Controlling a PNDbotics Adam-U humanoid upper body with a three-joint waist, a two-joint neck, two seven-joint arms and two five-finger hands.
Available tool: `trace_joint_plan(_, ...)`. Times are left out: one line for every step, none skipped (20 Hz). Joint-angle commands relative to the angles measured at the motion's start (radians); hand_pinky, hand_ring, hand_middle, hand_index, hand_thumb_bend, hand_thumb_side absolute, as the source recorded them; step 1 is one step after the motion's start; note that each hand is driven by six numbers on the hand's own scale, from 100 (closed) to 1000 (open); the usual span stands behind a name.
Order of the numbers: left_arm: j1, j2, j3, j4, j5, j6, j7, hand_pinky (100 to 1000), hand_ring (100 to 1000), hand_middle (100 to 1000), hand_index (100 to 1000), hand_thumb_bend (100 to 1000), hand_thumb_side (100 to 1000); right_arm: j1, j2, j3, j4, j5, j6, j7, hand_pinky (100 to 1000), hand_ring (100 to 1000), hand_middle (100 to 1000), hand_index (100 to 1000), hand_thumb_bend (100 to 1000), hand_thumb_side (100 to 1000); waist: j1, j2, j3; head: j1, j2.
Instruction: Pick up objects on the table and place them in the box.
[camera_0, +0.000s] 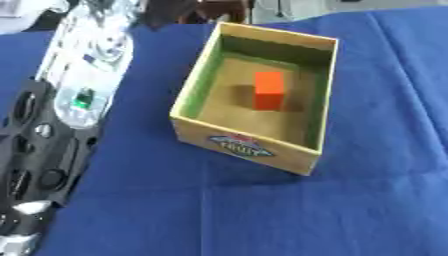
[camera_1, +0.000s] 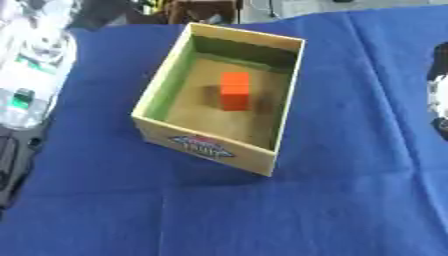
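The box (camera_0: 245, 150) sits on the blue cloth (camera_0: 262, 215) near the middle of the table, open at the top, turned slightly askew to my view; its outer walls are pale yellow, its inner walls greenish, its floor brown; a printed label marks the near outer wall. Inside it, an orange block (camera_0: 269, 90) stands upright on the floor, toward the far half of the box, apart from all four walls; its top face is lighter than its near face, and it throws a shadow to its left.

My left arm (camera_0: 44, 135) enters along the left edge of the left eye view; black housing with round openings, a silver-white section above it carrying a small green mark; the hand itself I cannot make out, so whether its fingers are open or closed I cannot tell. At the right edge of the right eye view, a dark and white shape (camera_1: 437, 85) shows over the cloth, level with the box and well apart from it; I take it for part of my right arm, but I see no fingers there.

The cloth around the box shows creases only.
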Motion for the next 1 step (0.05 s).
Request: trace_joint_plan(0.042,0.037,0.062,-0.120,0.188,0.070,0.075,414,565,571,794,170,855,-0.008,-0.011,-0.012,-0.015,0.002,0.001,-0.009,737,669,605,795,100,580,-0.010,-0.025,0.007,-0.003,0.009)
